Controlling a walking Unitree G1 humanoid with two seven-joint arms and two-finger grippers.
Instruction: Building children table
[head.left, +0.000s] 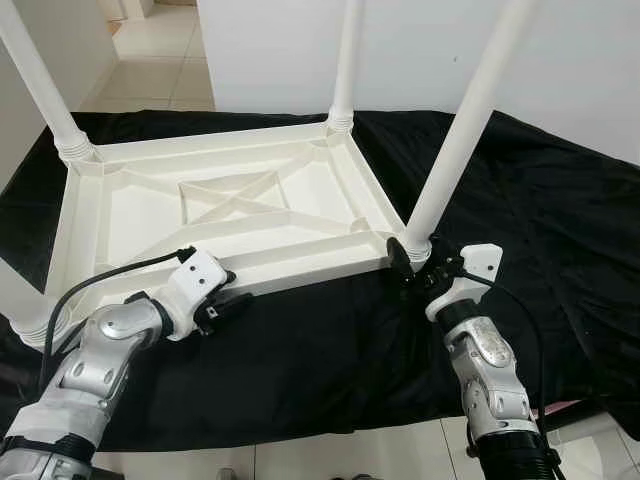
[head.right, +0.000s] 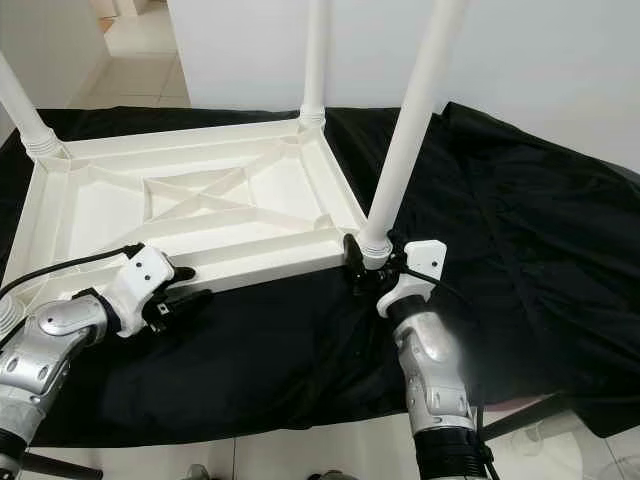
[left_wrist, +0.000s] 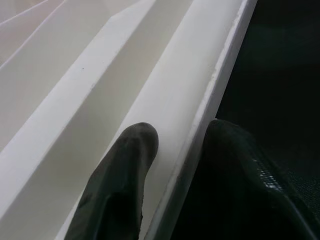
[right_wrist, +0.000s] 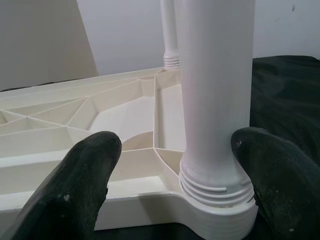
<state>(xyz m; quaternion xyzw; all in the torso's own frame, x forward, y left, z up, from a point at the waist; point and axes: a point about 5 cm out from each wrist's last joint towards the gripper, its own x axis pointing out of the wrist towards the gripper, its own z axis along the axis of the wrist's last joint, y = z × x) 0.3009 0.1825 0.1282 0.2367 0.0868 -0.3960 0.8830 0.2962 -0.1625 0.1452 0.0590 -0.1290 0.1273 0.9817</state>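
A white plastic children's table (head.left: 135, 215) lies upside down on a black cloth (head.left: 330, 350), its legs pointing up. My left gripper (head.left: 228, 303) is at the near rim (left_wrist: 200, 115); one finger (left_wrist: 125, 165) lies inside the rim and the other outside, with the gripper partly open. My right gripper (head.left: 412, 268) sits at the near right corner. It is open, with its fingers (right_wrist: 90, 170) on either side of the threaded base of the near right leg (right_wrist: 215, 90), one close to it and one apart.
The other legs rise at the far left (head.left: 40, 85), far right (head.left: 345, 60) and near left (head.left: 20, 310) corners. The black cloth spreads wide to the right. A white wall (head.left: 560, 50) stands behind, and tiled floor (head.left: 150, 50) runs off at the back left.
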